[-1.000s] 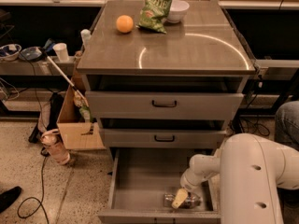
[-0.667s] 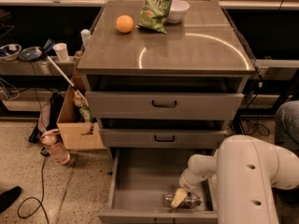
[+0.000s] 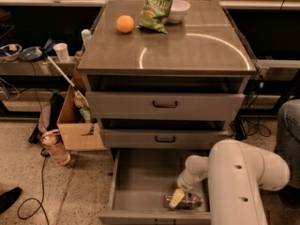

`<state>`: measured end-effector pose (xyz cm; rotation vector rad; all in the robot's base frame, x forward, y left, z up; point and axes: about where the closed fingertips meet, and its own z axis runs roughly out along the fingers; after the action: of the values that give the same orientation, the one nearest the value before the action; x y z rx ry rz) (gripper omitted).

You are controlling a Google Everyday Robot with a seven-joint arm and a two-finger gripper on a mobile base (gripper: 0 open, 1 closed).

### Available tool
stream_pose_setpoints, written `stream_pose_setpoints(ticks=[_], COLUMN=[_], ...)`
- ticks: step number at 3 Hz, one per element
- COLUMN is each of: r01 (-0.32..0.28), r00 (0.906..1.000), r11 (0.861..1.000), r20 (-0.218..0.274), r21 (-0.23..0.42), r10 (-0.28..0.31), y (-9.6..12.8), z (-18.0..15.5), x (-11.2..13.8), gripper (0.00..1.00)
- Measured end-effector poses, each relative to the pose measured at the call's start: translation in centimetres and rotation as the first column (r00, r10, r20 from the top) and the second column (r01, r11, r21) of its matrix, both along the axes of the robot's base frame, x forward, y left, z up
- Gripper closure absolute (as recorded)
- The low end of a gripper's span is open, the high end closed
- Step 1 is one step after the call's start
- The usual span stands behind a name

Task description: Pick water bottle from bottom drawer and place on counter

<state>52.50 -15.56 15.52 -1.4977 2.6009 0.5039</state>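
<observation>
The bottom drawer [image 3: 140,182] is pulled open below two shut drawers. The water bottle [image 3: 187,201] lies on its side near the drawer's front right, clear with a dark label. My gripper [image 3: 176,198] reaches down into the drawer from the white arm [image 3: 243,182] at the right, and its pale fingers [image 3: 176,199] lie over the bottle's left end. The counter [image 3: 187,50] is the brushed-steel cabinet top with a shiny arc mark.
On the counter's far part sit an orange [image 3: 125,23], a green chip bag [image 3: 158,11] and a white bowl [image 3: 178,11]. Left of the cabinet are a cardboard box [image 3: 77,125], a pinkish bottle [image 3: 56,149] on the floor and a cluttered side shelf [image 3: 28,62].
The arm has shifted slightly left and down in the drawer. The gripper stays over the bottle, which has not visibly moved.
</observation>
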Motion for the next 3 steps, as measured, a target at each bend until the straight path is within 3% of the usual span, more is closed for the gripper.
stream_pose_setpoints(ticks=[2, 3], r01=[0.006, 0.006], r00=[0.9991, 0.9991], r11=[1.000, 1.000], r20=[-0.042, -0.042], r21=[-0.010, -0.010], r10=[-0.007, -0.007], y=[0.0, -0.1], z=[-4.0, -4.0], x=[0.1, 0.1], gripper=[0.00, 0.00])
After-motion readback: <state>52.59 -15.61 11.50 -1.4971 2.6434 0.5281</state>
